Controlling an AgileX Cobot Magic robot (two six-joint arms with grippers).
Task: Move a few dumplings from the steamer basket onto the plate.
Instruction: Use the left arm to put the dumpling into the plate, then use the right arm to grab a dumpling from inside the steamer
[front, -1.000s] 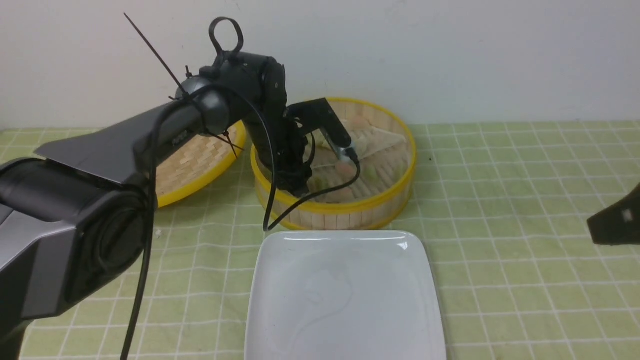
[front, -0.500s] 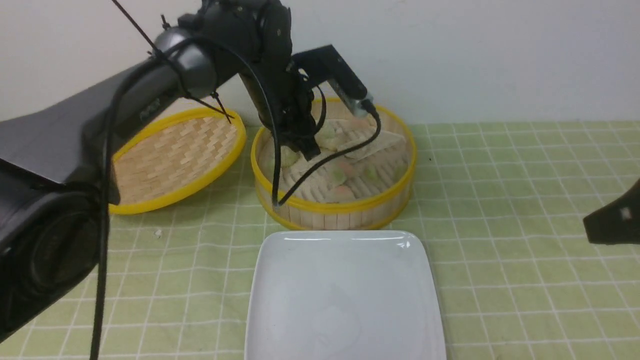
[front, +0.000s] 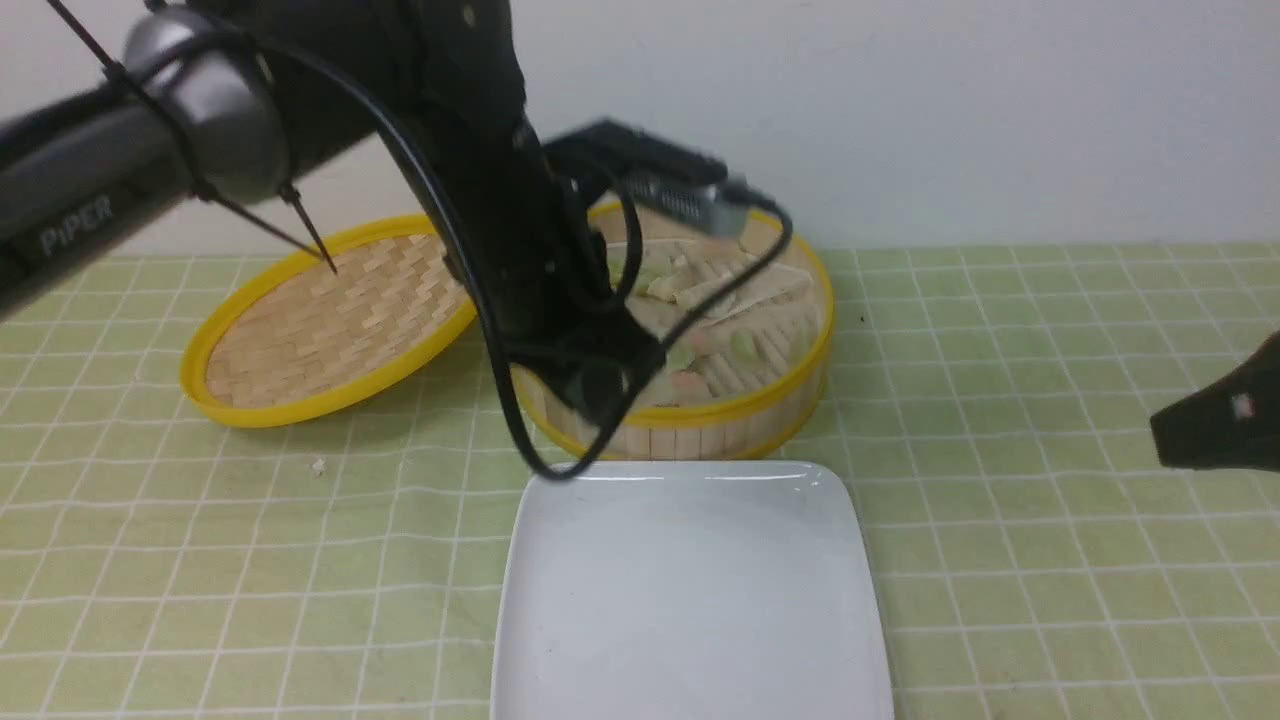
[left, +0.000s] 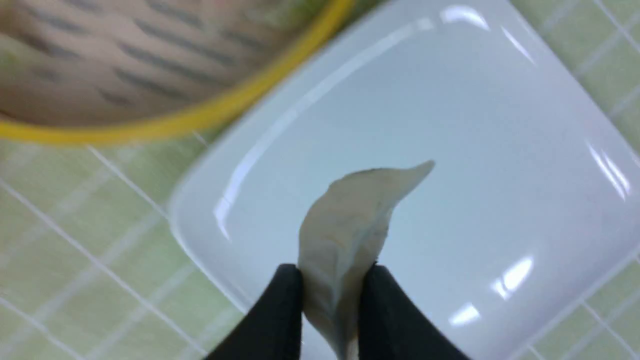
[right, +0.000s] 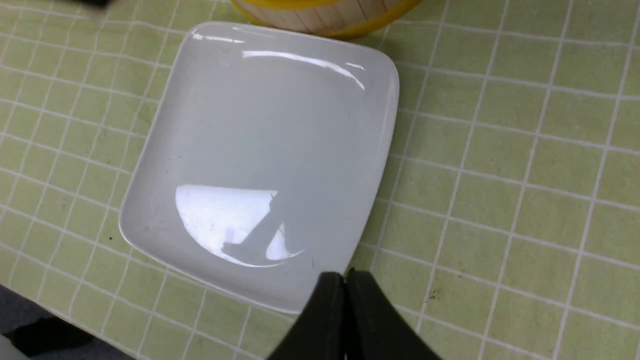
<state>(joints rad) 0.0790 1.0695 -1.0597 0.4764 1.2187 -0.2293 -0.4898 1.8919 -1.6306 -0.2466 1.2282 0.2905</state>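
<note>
In the left wrist view my left gripper (left: 332, 272) is shut on a pale beige-white dumpling (left: 350, 220), which hangs above the white plate (left: 475, 150) near its edge by the steamer basket (left: 175, 120). From the front, the left gripper (front: 595, 395) hovers over the basket's front rim (front: 700, 430), and the arm hides the held dumpling. Several dumplings (front: 690, 355) lie in the basket. The plate (front: 690, 600) is bare. My right gripper (front: 1160, 430) is shut and holds nothing; it hangs beside the plate's corner (right: 345, 277).
The flat woven lid with a yellow rim (front: 320, 320) leans left of the basket. A black cable (front: 520, 430) loops down from the left wrist to the plate's far edge. A green checked cloth (front: 1050, 550) covers the table.
My left gripper closed on a dumpling, rose out of the basket and came toward the plate. The right arm barely moved.
</note>
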